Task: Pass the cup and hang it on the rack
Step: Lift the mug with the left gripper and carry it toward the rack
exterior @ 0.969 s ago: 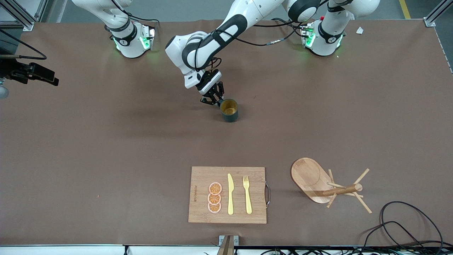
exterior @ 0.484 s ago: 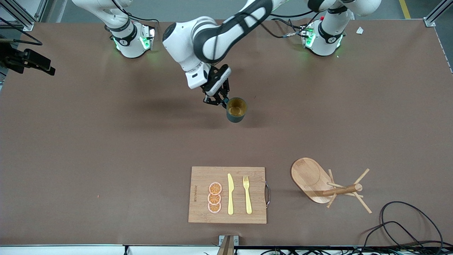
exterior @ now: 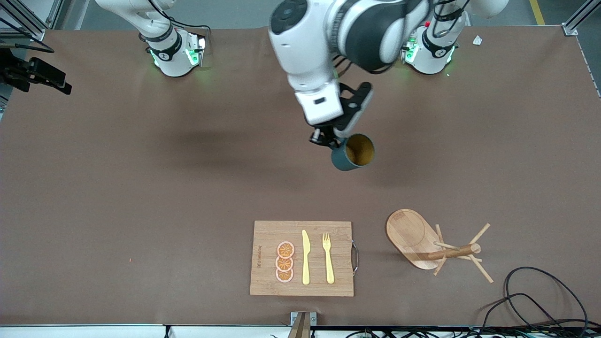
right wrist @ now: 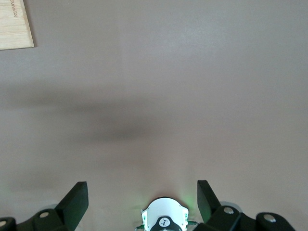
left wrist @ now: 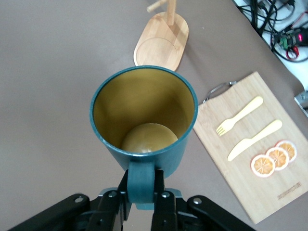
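- Over the middle of the counter [exterior: 141,188], the left gripper [exterior: 328,141] holds the cup [exterior: 353,152] in the air, fingers [left wrist: 161,204] clenched on its handle, mouth tilted.
- Rack [exterior: 434,246] stands near the front camera, toward the left arm's end, beside the board [exterior: 267,234].
- Right gripper [right wrist: 143,199] waits over bare counter, fingers spread wide.

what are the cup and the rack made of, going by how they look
The cup, held by its handle in the left end effector over the bare table, looks like glazed ceramic or enamelled metal: smooth teal outside, ochre inside with a soft sheen; which one is unclear. The rack looks like unpainted light wood or bamboo: pale tan with visible grain on its oval base and thin pegs.
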